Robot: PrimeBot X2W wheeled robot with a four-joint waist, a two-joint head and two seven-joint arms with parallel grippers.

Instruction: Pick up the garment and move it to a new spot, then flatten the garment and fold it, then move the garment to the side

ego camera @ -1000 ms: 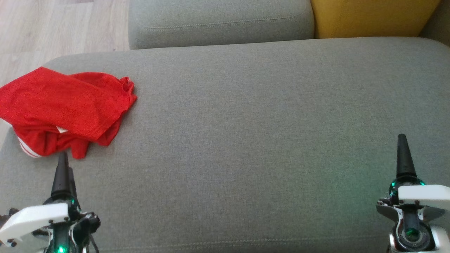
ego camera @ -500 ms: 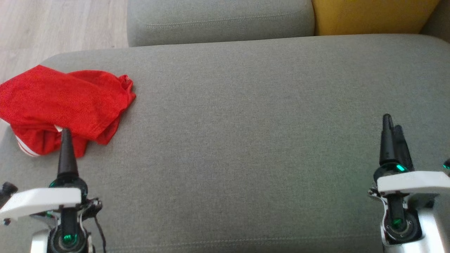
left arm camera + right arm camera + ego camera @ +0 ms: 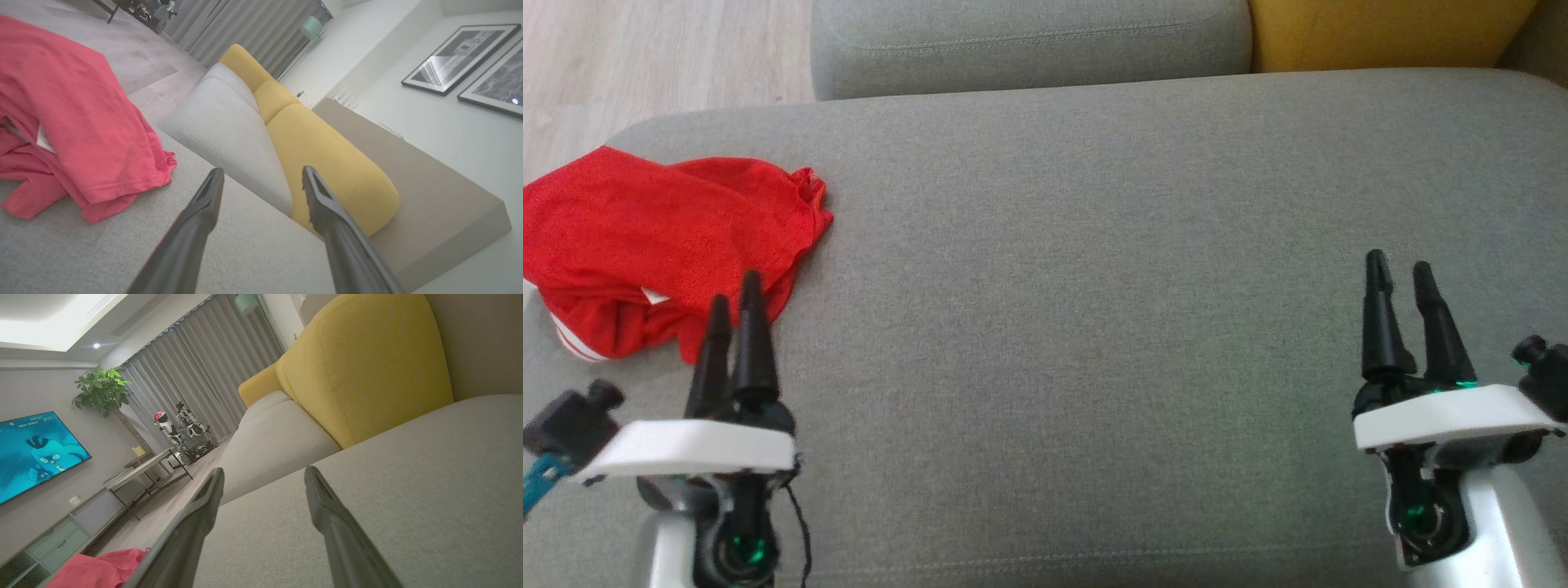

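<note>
Your red garment (image 3: 670,237) lies crumpled in a heap at the left end of the grey seat cushion (image 3: 1094,286). Your left gripper (image 3: 735,290) hangs above the cushion just beside the garment's near edge, fingers spread and holding nothing. Your right gripper (image 3: 1398,263) is over the cushion's right end, well apart from the garment, likewise spread and empty. A yellow back cushion (image 3: 1380,33) stands beyond the seat cushion's far right edge.

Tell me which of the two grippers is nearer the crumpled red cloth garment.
The left gripper: its dark fingers point at the near edge of the crumpled red cloth garment, while the right gripper hangs over bare grey sofa cushion far across.
</note>
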